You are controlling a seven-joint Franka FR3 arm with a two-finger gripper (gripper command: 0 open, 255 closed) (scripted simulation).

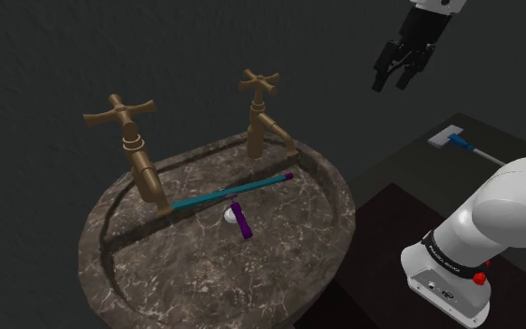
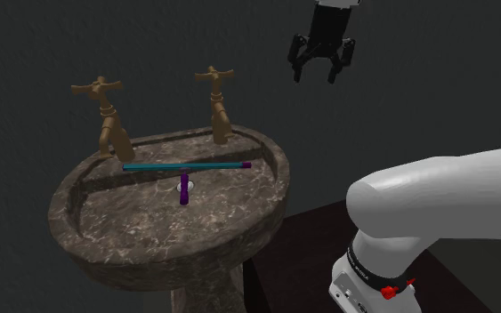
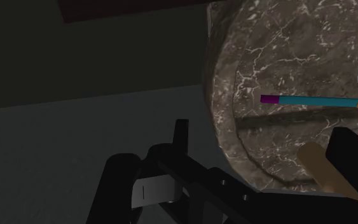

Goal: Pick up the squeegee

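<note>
The gripper (image 1: 391,84) hangs high in the air with its fingers apart, holding nothing, up and to the shoulder view's right of the sink (image 1: 97,252). The squeegee (image 1: 233,191) lies well below it in the dark marbled basin. Its teal blade spans the bowl in front of two brass taps (image 1: 135,150), and its purple handle (image 1: 243,222) lies beside the white drain (image 1: 229,216).

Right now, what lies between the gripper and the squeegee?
Mostly open air: the gripper hangs high beyond the sink's rim. In the shoulder view, only that rim and one brownish tap come near the line to the squeegee.
</note>
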